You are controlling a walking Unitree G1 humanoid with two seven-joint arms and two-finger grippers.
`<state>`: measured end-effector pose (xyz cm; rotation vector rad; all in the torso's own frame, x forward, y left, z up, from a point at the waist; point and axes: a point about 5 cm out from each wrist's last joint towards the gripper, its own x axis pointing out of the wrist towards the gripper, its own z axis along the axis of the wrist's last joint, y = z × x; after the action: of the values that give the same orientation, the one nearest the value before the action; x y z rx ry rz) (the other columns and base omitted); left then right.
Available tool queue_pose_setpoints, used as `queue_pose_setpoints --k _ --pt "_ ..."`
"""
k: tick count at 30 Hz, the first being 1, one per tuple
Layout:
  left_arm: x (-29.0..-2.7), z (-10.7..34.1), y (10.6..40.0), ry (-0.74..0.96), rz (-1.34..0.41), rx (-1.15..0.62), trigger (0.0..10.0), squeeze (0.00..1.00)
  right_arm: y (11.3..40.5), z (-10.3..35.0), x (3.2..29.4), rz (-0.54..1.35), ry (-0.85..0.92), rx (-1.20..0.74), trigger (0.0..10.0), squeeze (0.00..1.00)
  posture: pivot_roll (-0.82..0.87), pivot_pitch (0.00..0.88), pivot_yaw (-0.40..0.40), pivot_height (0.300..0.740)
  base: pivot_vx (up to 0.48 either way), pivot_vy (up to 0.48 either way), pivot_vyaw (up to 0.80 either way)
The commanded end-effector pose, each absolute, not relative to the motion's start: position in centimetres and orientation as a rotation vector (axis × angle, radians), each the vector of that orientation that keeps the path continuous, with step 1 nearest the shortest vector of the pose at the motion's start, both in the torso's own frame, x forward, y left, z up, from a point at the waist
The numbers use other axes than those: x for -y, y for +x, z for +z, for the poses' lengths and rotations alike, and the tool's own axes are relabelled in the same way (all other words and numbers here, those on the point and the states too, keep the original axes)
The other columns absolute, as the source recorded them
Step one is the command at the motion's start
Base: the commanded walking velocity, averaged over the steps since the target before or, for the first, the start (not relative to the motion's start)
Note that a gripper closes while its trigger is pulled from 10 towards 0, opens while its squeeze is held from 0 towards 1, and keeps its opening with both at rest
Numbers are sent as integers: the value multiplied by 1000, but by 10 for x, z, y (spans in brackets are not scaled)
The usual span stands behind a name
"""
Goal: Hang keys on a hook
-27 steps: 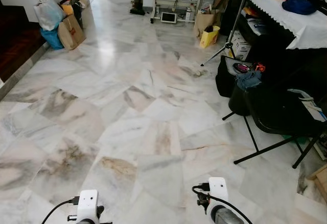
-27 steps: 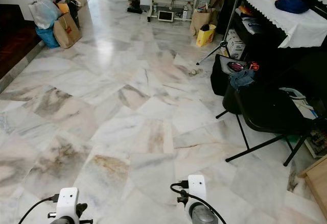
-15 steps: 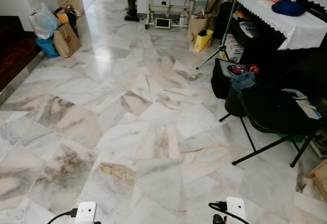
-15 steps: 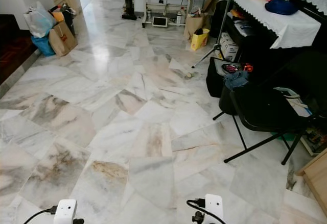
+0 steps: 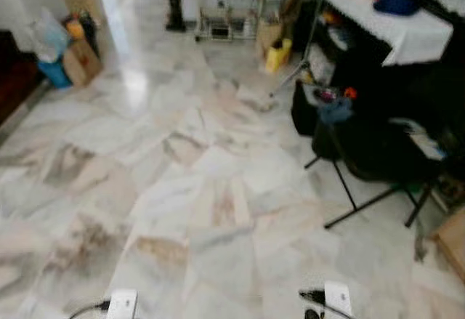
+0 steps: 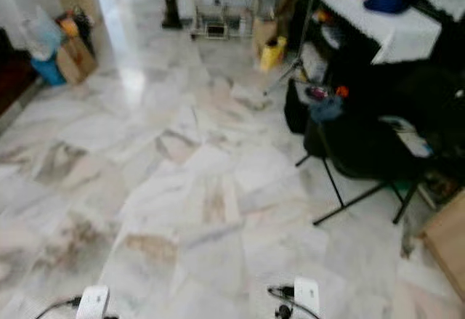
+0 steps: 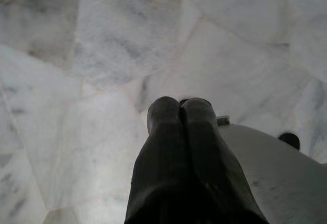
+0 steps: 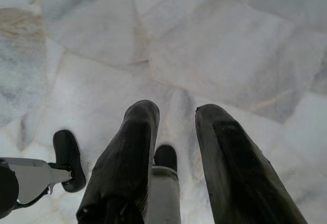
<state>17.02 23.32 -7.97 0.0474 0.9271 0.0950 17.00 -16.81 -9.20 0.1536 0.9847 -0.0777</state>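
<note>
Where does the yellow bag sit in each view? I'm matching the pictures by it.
Left eye view: the yellow bag is upper middle, on the floor left of the white-clothed table.
Right eye view: same spot, upper middle.
Left wrist view: the left tool, shut, above bare tiles.
Right wrist view: the right tool, open, above bare tiles.
Shared landmark: the marble floor.

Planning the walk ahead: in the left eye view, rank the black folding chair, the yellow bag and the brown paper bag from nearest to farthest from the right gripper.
Measured from the right gripper at the bottom edge:
1. Black folding chair, on the right, nearest.
2. Yellow bag, far ahead, slightly right, by the white-clothed table.
3. Brown paper bag, far left by the wall, farthest.
</note>
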Motion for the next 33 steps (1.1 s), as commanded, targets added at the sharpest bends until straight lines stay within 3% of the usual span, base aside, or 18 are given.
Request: queue_pose_setpoints --k 1,9,14,21,33 --pt "-229 -81 169 49 75 -935 10000 0 170 -92 170 -87 156 -987 10000 0 57 0 -55 740 0 0 -788" --pt "-229 -81 171 106 34 -948 10000 0 171 -92 169 -87 162 -987 10000 0 60 0 -50 740 0 0 -788" --pt "-229 -80 172 117 39 -943 10000 0 171 -92 168 -79 162 -990 10000 0 61 0 -53 740 0 -439 -788" --pt "-224 -83 169 140 3 -960 10000 0 170 -92 171 -81 153 -996 10000 0 57 0 -57 740 0 0 -788" --pt "-222 -83 168 165 -16 -963 10000 0 169 -92 171 -74 151 -1000 10000 0 56 0 -58 740 0 -285 -788"
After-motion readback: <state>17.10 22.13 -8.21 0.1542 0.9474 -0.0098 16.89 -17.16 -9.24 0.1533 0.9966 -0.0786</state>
